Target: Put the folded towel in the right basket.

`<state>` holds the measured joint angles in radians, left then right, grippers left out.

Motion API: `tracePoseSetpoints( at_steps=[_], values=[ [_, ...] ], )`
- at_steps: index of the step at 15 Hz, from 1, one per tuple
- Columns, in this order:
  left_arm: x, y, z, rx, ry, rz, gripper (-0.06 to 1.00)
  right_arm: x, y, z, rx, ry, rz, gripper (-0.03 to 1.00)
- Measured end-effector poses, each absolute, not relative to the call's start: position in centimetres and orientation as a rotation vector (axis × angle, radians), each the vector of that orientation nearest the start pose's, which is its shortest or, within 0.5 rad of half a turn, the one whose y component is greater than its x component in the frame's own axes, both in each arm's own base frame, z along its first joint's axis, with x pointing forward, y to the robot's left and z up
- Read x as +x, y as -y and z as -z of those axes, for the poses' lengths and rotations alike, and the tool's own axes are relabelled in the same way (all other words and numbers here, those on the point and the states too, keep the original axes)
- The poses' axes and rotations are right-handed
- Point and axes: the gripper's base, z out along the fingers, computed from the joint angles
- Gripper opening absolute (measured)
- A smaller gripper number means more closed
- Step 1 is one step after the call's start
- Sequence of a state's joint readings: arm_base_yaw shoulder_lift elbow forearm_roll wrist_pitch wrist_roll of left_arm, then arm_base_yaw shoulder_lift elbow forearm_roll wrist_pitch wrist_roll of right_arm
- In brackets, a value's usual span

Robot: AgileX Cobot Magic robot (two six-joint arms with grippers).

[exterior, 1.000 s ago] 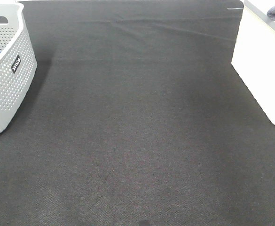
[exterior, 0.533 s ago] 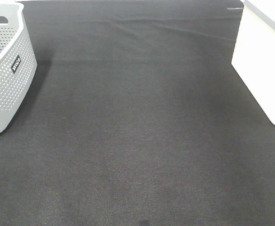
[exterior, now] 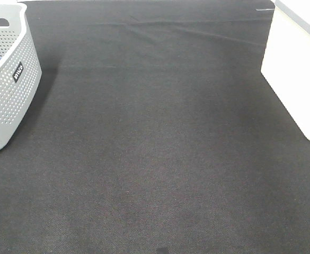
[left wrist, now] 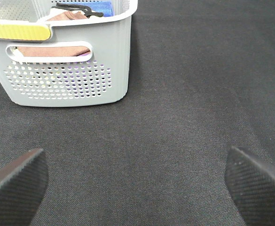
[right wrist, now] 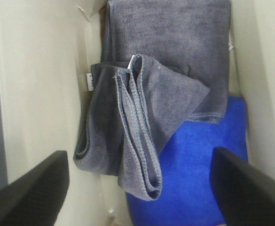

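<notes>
The folded grey towel (right wrist: pixel 137 127) lies inside the white right basket (right wrist: pixel 38 94), on a blue cloth (right wrist: pixel 198 174) and another grey towel (right wrist: pixel 170 42). My right gripper (right wrist: pixel 137 188) hangs open above it, with nothing between its fingers. In the high view only the white basket's side (exterior: pixel 298 74) shows at the right edge; the towel and both grippers are out of that view. My left gripper (left wrist: pixel 137 183) is open and empty over the black mat, facing the grey perforated basket (left wrist: pixel 66 70).
The grey perforated left basket (exterior: pixel 9 79) stands at the left edge and holds brown and blue cloths (left wrist: pixel 76 14). A black mat (exterior: pixel 155 148) covers the table between the two baskets.
One second ago a grey cloth showed above the white basket's rim at the top right of the high view; it is gone from there now. Nothing else moved.
</notes>
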<state>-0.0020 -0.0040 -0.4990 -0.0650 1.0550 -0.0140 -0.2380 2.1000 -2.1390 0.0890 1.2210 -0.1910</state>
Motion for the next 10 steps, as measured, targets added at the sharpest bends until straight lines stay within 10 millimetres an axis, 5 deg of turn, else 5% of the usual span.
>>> tracePoseSetpoints(
  at_steps=[6, 10],
  values=[
    [-0.5, 0.5, -27.8, -0.009, -2.035, 0.088, 0.97, 43.9, 8.1, -35.9, 0.080, -2.544, -0.161, 0.78],
    [-0.5, 0.5, -27.8, -0.009, -2.035, 0.088, 0.97, 42.3, 3.0, -39.6, -0.050, -2.476, -0.144, 0.78]
  ],
)
